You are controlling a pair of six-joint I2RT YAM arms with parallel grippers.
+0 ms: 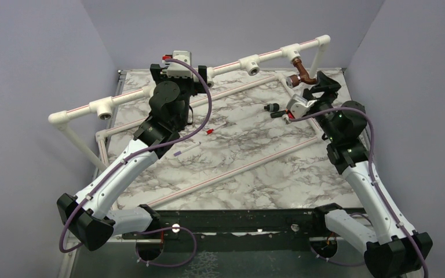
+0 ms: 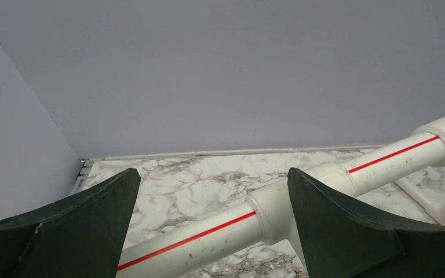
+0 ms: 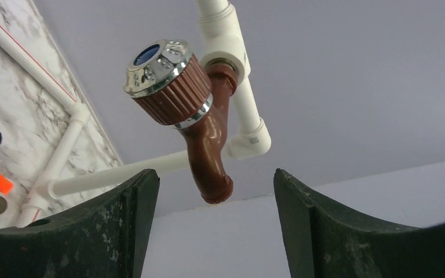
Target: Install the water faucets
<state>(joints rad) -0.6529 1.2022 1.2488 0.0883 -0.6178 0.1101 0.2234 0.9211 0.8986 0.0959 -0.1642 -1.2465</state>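
Marbled surface [image 1: 255, 168]: red-tipped bits [image 1: 210, 132] and a black fitting [image 1: 272, 108] lie loose midway back. Left gripper [image 2: 211, 174]: jaws apart, empty, raised white pipe [image 2: 301, 191] crossing just beyond them. Right gripper [image 3: 214, 174]: jaws apart, empty, just short of the faucet [image 3: 200, 133]. Faucet: copper-brown, chrome-capped, seated in the pipe's far-right tee [image 3: 226, 49].

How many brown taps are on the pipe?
1. The brown tap hangs from the far-right fitting of the white pipe, near the right hand. The left arm hides some pipe.
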